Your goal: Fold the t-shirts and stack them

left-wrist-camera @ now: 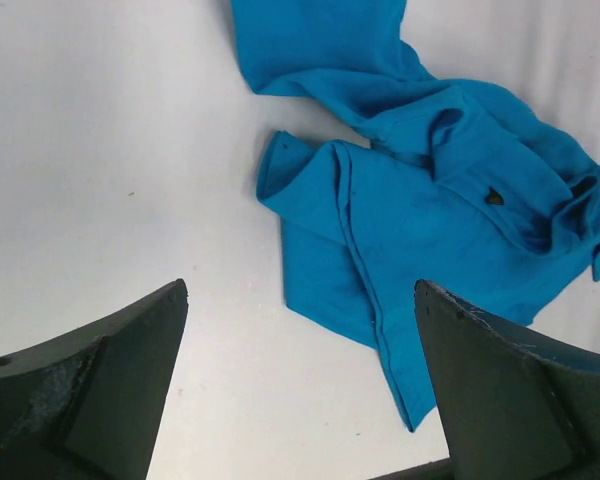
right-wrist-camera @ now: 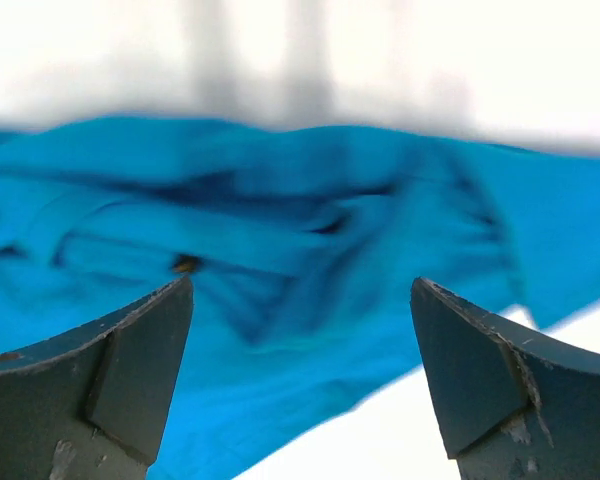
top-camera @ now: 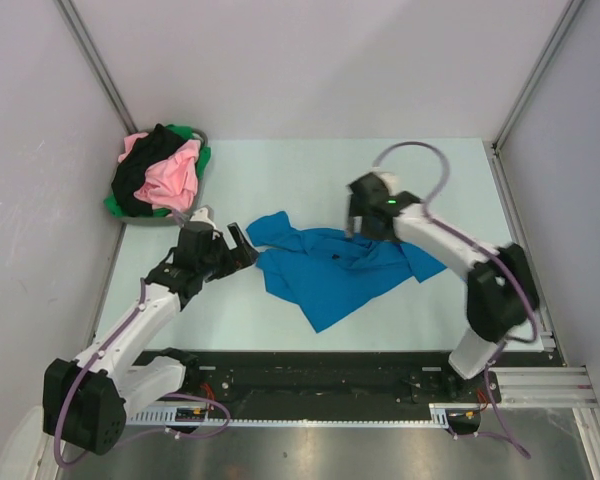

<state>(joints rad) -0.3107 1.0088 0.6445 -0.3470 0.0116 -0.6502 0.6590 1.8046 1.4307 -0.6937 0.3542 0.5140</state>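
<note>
The blue t-shirt [top-camera: 336, 266] lies crumpled and unfolded near the middle of the pale table [top-camera: 280, 175], spread loosely with 1 sleeve curling toward its left end and a corner pointing toward the arm bases. A small dark tag [left-wrist-camera: 493, 196] shows in the bunched folds near the collar. The left gripper [top-camera: 247, 249] sits low just beside the shirt's left edge, its jaws spread wide and holding nothing; in the left wrist view only bare table lies between the 2 fingers [left-wrist-camera: 110, 385] and the nearest fold of cloth. The right gripper [top-camera: 363, 228] hangs over the far side of the shirt, jaws likewise wide apart with nothing in them; its wrist view is blurred, but blue fabric fills the space beyond the fingertips and none is pinched. The right arm crosses above the shirt's right end and hides part of it from the top camera, and its purple cable [top-camera: 420, 150] loops up beyond that. Well off to the shirt's far left, a round grey basket [top-camera: 152, 220] holds a heap: a pink t-shirt [top-camera: 170, 178], a black t-shirt [top-camera: 140, 175] and a green t-shirt [top-camera: 202, 152] spilling over the rim.
</note>
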